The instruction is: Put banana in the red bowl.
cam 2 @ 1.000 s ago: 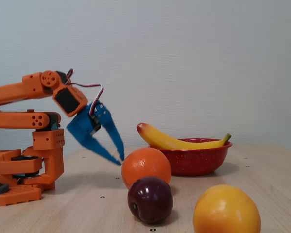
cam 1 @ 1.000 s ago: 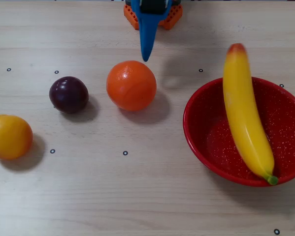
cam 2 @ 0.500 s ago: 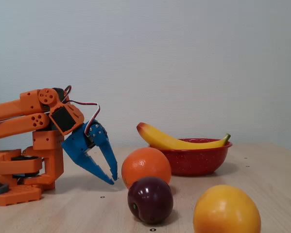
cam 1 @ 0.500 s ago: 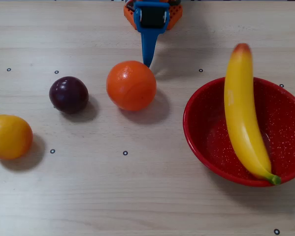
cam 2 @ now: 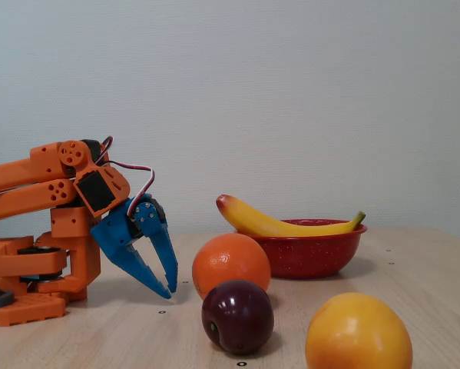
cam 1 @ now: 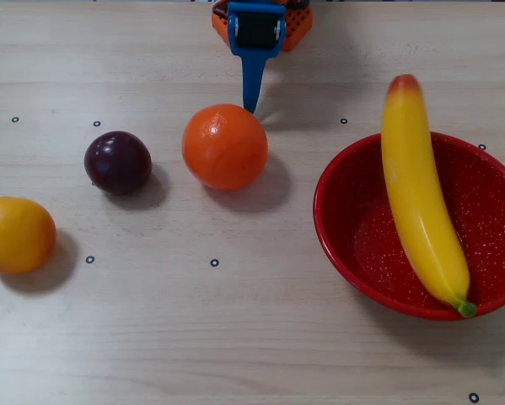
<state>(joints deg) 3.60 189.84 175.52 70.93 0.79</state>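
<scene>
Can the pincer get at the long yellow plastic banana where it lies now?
Probably yes: the banana lies across the glossy red bowl, exposed on top, nothing covering it. The pincer, closed, sits low beside the orange ball, well apart.

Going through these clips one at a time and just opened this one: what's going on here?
Nothing is being held. The banana already lies across the red bowl, its orange-red tip sticking out over the rim. The gripper is empty, jaws closed, low near the arm's base beside the orange ball. A dark plum and a yellow-orange fruit sit untouched on the table.
</scene>
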